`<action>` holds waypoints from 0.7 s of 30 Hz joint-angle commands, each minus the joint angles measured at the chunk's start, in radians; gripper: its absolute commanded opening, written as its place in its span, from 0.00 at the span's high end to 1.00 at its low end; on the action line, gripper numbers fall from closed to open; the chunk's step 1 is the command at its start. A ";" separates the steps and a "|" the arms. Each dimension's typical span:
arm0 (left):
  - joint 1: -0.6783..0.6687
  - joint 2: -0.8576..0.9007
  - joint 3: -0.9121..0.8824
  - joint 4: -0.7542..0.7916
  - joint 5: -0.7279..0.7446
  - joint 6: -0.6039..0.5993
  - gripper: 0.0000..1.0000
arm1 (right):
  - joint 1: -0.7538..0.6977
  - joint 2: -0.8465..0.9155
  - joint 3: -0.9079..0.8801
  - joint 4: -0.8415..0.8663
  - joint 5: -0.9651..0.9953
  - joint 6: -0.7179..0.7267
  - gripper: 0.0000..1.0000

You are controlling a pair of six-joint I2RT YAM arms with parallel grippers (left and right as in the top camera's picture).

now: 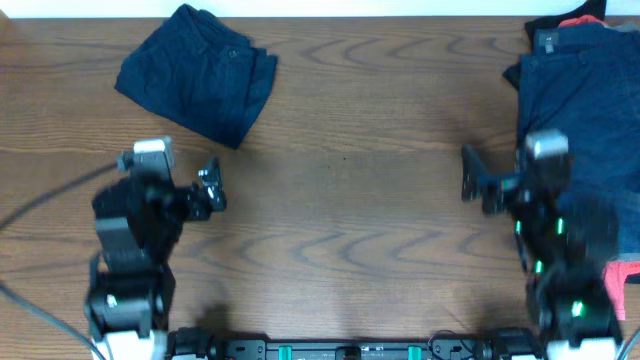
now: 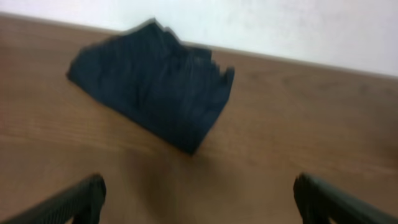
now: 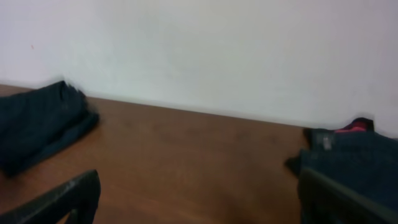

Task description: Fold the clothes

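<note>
Your left pincer (image 2: 198,196) is only partly visible. Two dark fingertips (image 2: 78,200) show at the lower edge of a blurred wrist view. They stand wide apart, gripping nothing, over the bare brown wooden tabletop (image 1: 360,130). Your right pincer (image 3: 199,196) is likewise spread wide and empty, its tips visible at the lower edge of the frame. Beyond the left pincer, toward the far-left edge, a folded pair of dark navy fabric shorts (image 1: 200,75) lies apart from both pincers. At the right, a heap of dark navy clothes (image 1: 585,90) runs off the frame, partly covered by the right arm (image 1: 560,250). A coral-red scrap (image 1: 583,18) shows at its far end.
</note>
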 commanded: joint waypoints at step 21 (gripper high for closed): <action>-0.005 0.541 0.451 -0.281 0.129 0.098 0.02 | -0.355 1.041 0.814 -0.124 0.000 -0.130 0.03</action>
